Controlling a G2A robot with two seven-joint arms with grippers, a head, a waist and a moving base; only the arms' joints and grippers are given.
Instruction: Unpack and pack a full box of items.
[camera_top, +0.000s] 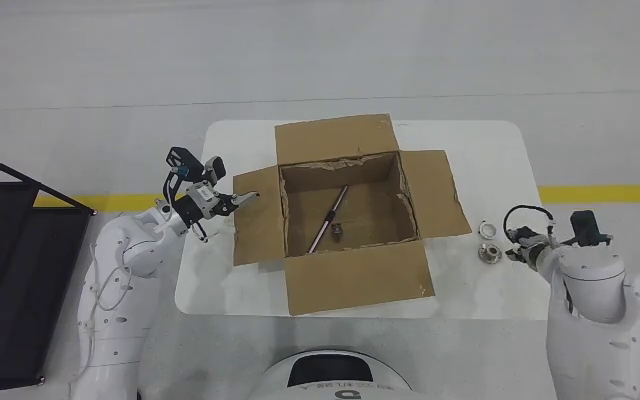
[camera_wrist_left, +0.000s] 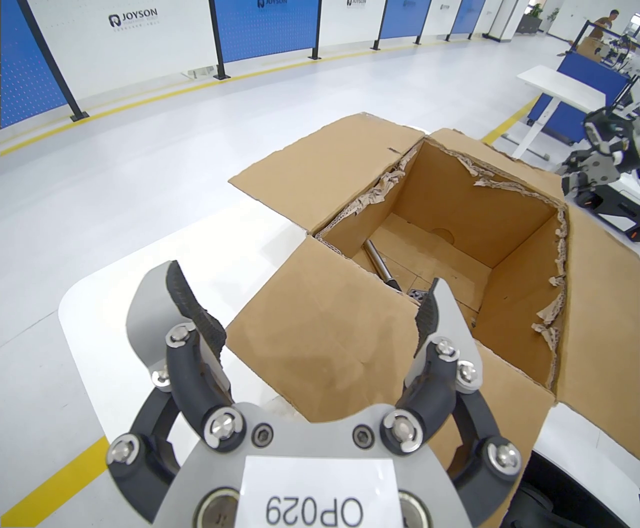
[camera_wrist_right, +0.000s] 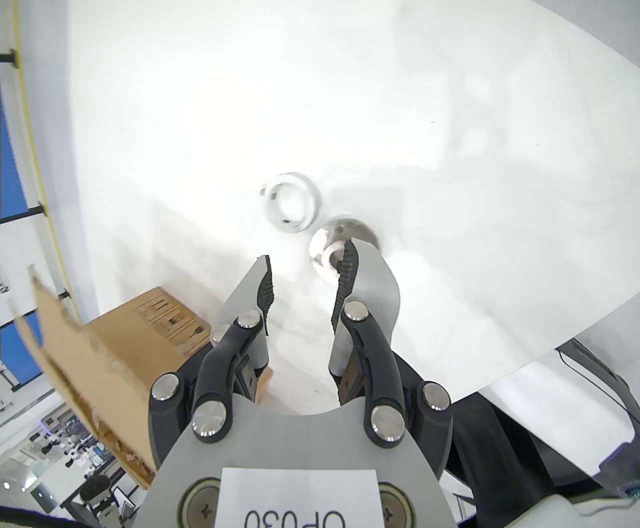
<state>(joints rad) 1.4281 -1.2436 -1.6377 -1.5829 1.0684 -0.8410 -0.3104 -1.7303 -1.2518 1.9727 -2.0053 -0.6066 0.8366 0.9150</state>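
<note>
Left gripper (camera_wrist_left: 305, 275) hovers wide open over a flap of the brown cardboard box (camera_top: 335, 140) — right gripper (camera_wrist_right: 306, 252), half open, hangs by a round metal flange (camera_wrist_right: 324, 246).

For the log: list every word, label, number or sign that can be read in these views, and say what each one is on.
"OP029": left tag, white, on the left gripper, printed upside down.
"OP030": right tag, white, on the right gripper, upside down, lower part cut off by the picture edge.
Logo and name on the wall panel: a brand sign, not quoted; the line under it is too small to read.
Dark print on the box flap: too blurred to read.
</note>
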